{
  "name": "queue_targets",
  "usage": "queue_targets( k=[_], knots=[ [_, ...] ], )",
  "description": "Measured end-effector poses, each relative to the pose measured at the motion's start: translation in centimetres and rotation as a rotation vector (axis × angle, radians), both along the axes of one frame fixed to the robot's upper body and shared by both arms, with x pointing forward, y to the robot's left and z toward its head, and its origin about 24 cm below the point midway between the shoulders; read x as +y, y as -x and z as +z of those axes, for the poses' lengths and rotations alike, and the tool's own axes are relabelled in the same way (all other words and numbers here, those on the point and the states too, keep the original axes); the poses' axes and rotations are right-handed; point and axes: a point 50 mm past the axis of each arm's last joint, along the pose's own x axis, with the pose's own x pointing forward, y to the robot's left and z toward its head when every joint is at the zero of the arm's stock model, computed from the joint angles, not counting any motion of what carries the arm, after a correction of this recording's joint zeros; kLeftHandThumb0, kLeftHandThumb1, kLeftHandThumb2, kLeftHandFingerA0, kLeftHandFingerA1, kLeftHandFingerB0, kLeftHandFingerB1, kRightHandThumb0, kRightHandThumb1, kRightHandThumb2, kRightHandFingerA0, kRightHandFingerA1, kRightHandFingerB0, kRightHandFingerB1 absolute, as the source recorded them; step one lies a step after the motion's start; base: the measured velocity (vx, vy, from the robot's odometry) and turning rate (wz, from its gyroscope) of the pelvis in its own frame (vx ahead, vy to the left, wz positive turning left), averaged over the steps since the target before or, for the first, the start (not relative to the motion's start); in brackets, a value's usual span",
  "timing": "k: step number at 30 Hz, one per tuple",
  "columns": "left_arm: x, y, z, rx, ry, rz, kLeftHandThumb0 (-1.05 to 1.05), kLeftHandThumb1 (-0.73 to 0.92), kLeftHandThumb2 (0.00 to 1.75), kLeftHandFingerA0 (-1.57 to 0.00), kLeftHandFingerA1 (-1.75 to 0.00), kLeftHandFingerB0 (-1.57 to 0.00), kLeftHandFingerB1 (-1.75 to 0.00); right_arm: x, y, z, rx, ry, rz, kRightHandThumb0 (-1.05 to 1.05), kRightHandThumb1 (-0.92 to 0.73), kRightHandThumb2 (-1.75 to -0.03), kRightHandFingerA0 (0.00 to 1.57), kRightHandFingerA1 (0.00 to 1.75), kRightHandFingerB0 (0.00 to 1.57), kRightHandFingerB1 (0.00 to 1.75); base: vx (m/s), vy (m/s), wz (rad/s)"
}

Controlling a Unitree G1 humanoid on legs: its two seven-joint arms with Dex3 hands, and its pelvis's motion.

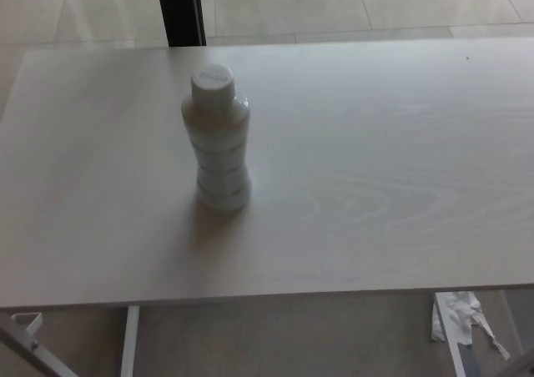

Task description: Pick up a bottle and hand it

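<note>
Neither hand shows in the head view, so whether their fingers are spread or pressed together cannot be told, and the bottle's bearing from a hand can only be judged from where each arm would enter.

The bottle (218, 138) stands upright on the pale wood-grain surface (392, 185), its long axis vertical, white cap (212, 83) on top and a ribbed, waisted body below. It sits left of the middle of the picture, which is the robot's left, so the left hand, coming in from that side, would probably have the shorter reach; the right hand would have to cross more of the surface. The bottle is set back from the near edge, so either arm must reach forward over bare board.

Nothing else stands on the surface, and nothing lies between the bottle and either side from which a hand would come. A sideways approach at the narrowed waist looks the likeliest grasp, since the body is upright and the cap is small. A nudge high on the body could tip it.

Beyond the far edge a dark post (180, 10) rises from the tiled floor (350, 2); below the near edge, white frame legs (129, 339) and some crumpled white material (457, 314) show, all well clear of the reach.
</note>
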Motion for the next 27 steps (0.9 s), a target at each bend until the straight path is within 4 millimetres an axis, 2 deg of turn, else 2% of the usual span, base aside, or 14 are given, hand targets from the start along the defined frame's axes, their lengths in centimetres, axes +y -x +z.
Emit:
queue_targets(
  k=[3, 7, 8, 9, 14, 15, 16, 17, 18, 19, 22, 23, 25, 27],
  knots=[
    [0.8, 0.2, 1.3, -0.079, -0.018, 0.042, -0.58, 0.32, 0.75, -0.64, -0.72, -0.45, -0.59, -0.8, 0.0, 0.8, -0.062, 0.004, -0.051, -1.05, -0.42, -1.13, 1.57, 1.62, 0.44, 1.17, 0.00, 0.000, 0.00],
    [1.9, 0.6, 3.0, -0.220, -0.038, 0.133, -0.57, 0.45, 0.54, -0.66, -0.80, -0.46, -0.57, -1.5, 0.2, 1.5, -0.134, 0.004, -0.105, -1.05, -0.40, -1.12, 1.57, 1.65, 0.44, 1.20, 0.00, 0.000, 0.00],
    [2.1, 0.6, 3.4, -0.248, -0.045, 0.147, -0.59, 0.34, 0.78, -0.57, -0.77, -0.40, -0.61, -1.6, 0.2, 1.6, -0.144, 0.003, -0.112, -1.05, -0.35, -1.08, 1.57, 1.59, 0.46, 1.18, 0.00, 0.000, 0.00],
    [2.4, 0.6, 3.9, -0.290, -0.054, 0.169, -0.58, 0.47, 0.55, -0.54, -0.77, -0.44, -0.54, -1.7, 0.2, 1.7, -0.157, 0.001, -0.121, -1.05, -0.43, -1.14, 1.57, 1.65, 0.48, 1.21, 0.00, 0.000, 0.00],
    [4.1, -0.4, 7.3, -0.487, -0.115, 0.243, -0.62, 0.44, 0.54, -0.76, -0.68, -0.58, -0.52, -2.3, 0.2, 2.3, -0.220, -0.003, -0.161, -1.05, -0.47, -1.18, 1.57, 1.74, 0.45, 1.19, 0.00, 0.000, 0.00],
    [4.4, -0.9, 8.5, -0.532, -0.138, 0.244, -0.62, 0.44, 0.54, -0.76, -0.68, -0.58, -0.52, -2.5, 0.1, 2.5, -0.237, -0.002, -0.166, -1.05, -0.47, -1.18, 1.57, 1.74, 0.45, 1.19, 0.00, 0.000, 0.00],
    [4.7, -1.6, 9.8, -0.580, -0.162, 0.237, -0.66, 0.43, 0.55, -0.76, -0.67, -0.58, -0.49, -2.7, 0.1, 2.7, -0.254, -0.001, -0.171, -1.05, -0.54, -0.78, 1.57, 1.63, 0.38, 1.44, 0.00, 0.000, 0.00],
    [5.0, -2.3, 11.0, -0.616, -0.185, 0.225, -0.65, 0.42, 0.54, -0.78, -0.62, -0.57, -0.48, -2.8, 0.0, 3.0, -0.269, 0.002, -0.174, -1.05, -0.54, -0.77, 1.57, 1.62, 0.36, 1.43, 0.00, 0.000, 0.00],
    [5.1, -3.2, 12.3, -0.652, -0.209, 0.207, -0.70, 0.43, 0.54, -0.82, -0.59, -0.57, -0.48, -2.9, -0.1, 3.1, -0.285, 0.003, -0.178, -1.05, -0.39, -1.11, 1.57, 1.59, 0.46, 1.18, 0.00, 0.000, 0.00],
    [5.2, -4.6, 13.8, -0.694, -0.230, 0.172, -0.75, 0.43, 0.55, -1.33, -0.87, -0.61, -0.46, -3.1, -0.1, 3.3, -0.299, 0.004, -0.182, -1.04, -0.41, -1.13, 1.57, 1.64, 0.46, 1.19, 0.00, 0.000, 0.00],
    [4.6, -7.8, 16.5, -0.753, -0.263, 0.072, -0.89, 0.34, 0.75, -1.56, -0.76, -0.64, -0.49, -3.1, -0.2, 3.4, -0.318, 0.001, -0.184, -1.05, -0.53, -0.80, 1.57, 1.68, 0.39, 1.43, 0.00, 0.000, 0.00],
    [4.1, -8.9, 17.1, -0.765, -0.264, 0.034, -0.92, 0.37, 0.56, -1.56, -0.83, -0.69, -0.49, -3.1, -0.2, 3.4, -0.321, 0.000, -0.185, -1.03, -0.46, -1.18, 1.57, 1.74, 0.49, 1.21, 0.00, 0.000, 0.00],
    [2.9, -11.1, 17.8, -0.777, -0.258, -0.049, -1.00, 0.28, 0.63, -1.57, -0.80, -0.81, -0.47, -3.1, -0.2, 3.4, -0.324, -0.001, -0.187, -1.05, -0.40, -1.14, 1.57, 1.66, 0.50, 1.20, 0.00, 0.000, 0.00],
    [1.5, -13.1, 18.0, -0.784, -0.242, -0.136, -0.94, 0.19, 0.62, -1.35, -0.50, -0.98, -0.40, -3.1, -0.2, 3.4, -0.329, 0.001, -0.182, -1.05, -0.54, -0.79, 1.57, 1.64, 0.41, 1.44, 0.00, 0.000, 0.00]
  ],
)
